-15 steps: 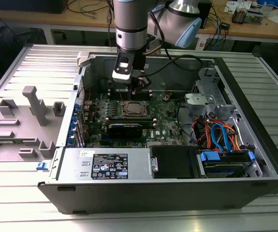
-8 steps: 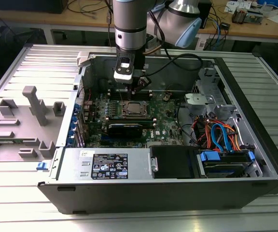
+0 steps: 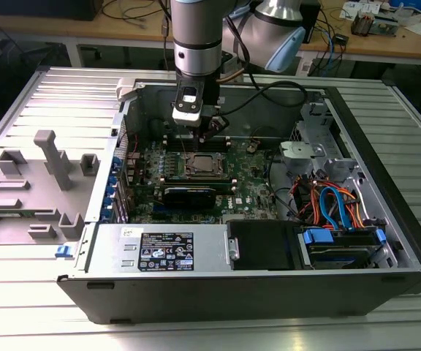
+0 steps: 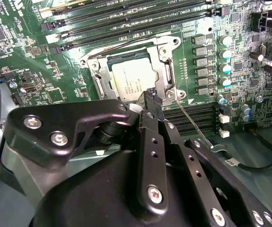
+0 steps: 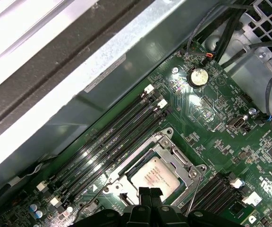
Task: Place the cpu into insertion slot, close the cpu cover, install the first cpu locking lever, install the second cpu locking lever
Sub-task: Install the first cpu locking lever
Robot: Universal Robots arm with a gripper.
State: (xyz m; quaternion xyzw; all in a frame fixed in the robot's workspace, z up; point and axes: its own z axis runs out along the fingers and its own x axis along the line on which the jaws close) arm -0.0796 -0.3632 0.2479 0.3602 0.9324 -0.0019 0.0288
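Exterior view: the gripper [image 3: 212, 133] hangs low in the computer case [image 3: 218, 296], over the insertion slot [image 3: 202, 167]. Second wrist view: its fingers [image 4: 150, 97] are together, holding nothing, tips at the edge of the cpu cover [image 4: 166, 71] lying over the cpu [image 4: 131, 81]. First wrist view: joined fingertips [image 5: 144, 194] beside the cpu [image 5: 155, 177].

I'm looking in on what seems to be a robotics lab or electronics workshop. An opened computer case [image 3: 232, 292] is lying on a ribbed metal table [image 3: 20, 322]. Wooden benches [image 3: 400, 47] behind it are carrying loose cables [image 3: 332, 33], and a grey plastic fixture [image 3: 42, 183] is sitting beside the case.
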